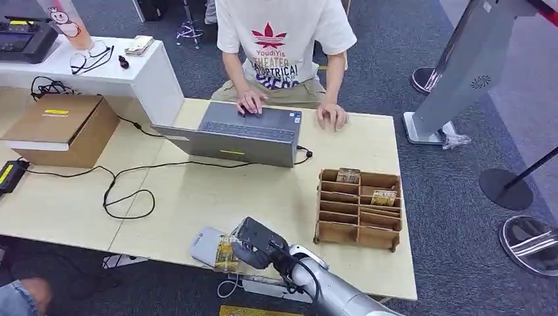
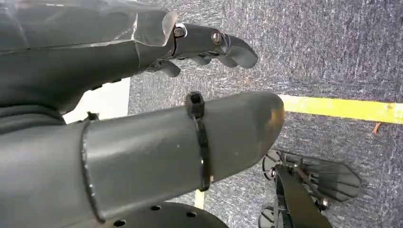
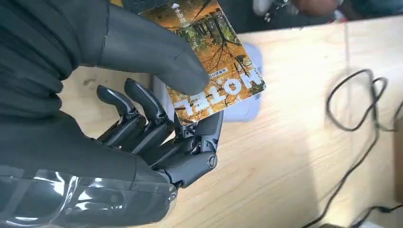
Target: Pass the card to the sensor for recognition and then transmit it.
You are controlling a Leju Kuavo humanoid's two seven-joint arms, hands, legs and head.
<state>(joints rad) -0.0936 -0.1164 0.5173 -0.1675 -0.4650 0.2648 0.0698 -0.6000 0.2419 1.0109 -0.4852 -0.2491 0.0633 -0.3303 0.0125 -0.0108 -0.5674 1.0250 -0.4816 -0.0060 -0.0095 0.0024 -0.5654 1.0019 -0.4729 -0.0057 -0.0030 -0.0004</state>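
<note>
Right hand [image 1: 258, 245] pinches the card [image 3: 209, 61] between thumb and fingers [image 3: 142, 102], holding it right over the sensor [image 1: 206, 245] just beyond them. Recognition looks underway; handing it on remains. Left hand [image 2: 142, 95] hangs empty, fingers loosely apart.

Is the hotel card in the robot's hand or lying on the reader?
In the hand. The right hand pinches the card between thumb and fingers, over the pale sensor pad.

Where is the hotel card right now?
The hotel card is pinched in the robot's right hand, held over the pale grey sensor pad at the table's near edge, left of the wooden card rack.
</note>
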